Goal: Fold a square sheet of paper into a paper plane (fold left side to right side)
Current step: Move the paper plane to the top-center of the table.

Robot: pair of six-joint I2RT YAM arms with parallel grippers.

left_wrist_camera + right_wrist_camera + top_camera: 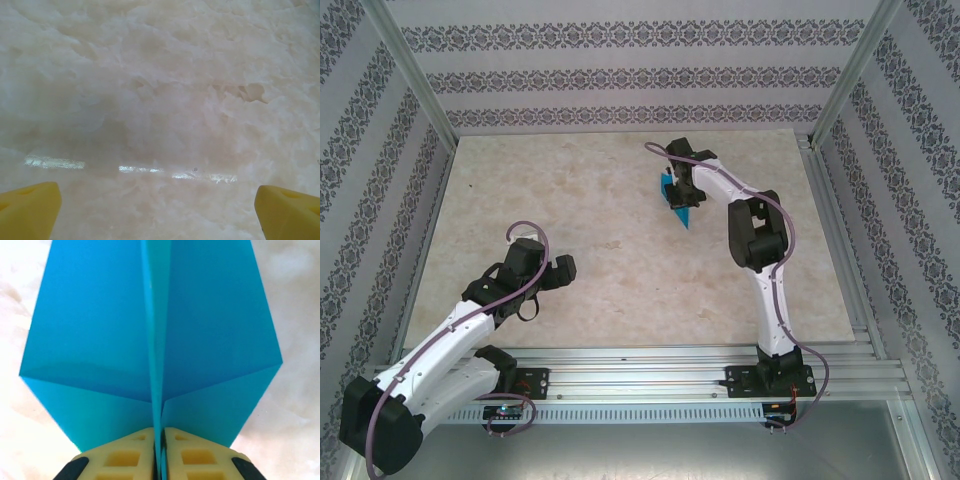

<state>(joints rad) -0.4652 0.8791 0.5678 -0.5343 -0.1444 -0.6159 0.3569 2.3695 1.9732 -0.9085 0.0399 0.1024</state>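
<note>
1. While the right fingers (176,452) press together on the plane (100,340), its middle fold stands up thin between them like a ridge.
2. Those fingers are pale yellow blocks with square holes in them and black backs. They are clamped tight on the blue paper, with only the fold between them.
3. The plane is smooth, bright blue paper. A wide wing spreads out on each side of the middle fold. Each wing has a slanted crease that ends in a corner at its outer edge.
4. Seen from above, the plane (684,212) is a small pointed blue shape on the far right part of the desk (620,290). The right fingers (680,190) sit on top of it, and its sharp tip pokes out toward the near side. I cannot tell if it lies on the desk or is lifted a little.
5. The desk is shiny and looks like cream stone, with cloudy brown patches.
6. The left fingers (560,267) are over the near left part of the desk, well apart from the plane.
7. In the left wrist view, the left fingers (30,210) are spread wide. Two yellow wedge tips show at the bottom corners, with bare desk (160,100) between them and nothing held. A thin strip of light glints on the stone.
8. Walls (620,80) with grey flowery stripes stand around the desk.
</note>
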